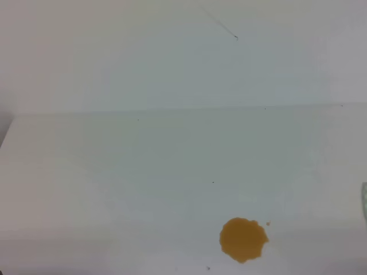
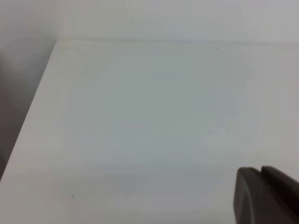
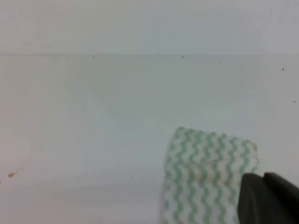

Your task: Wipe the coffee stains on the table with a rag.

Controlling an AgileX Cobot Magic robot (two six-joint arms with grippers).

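On table (image 1: 143, 172): coffee stains (image 1: 243, 239), rag (image 3: 208, 175); no writing.

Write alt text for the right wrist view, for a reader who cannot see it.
A green-and-white wavy-striped rag lies on a plain white table, low and right in the frame. The dark tip of the right gripper shows at the bottom right corner, and a tiny orange droplet sits far left.
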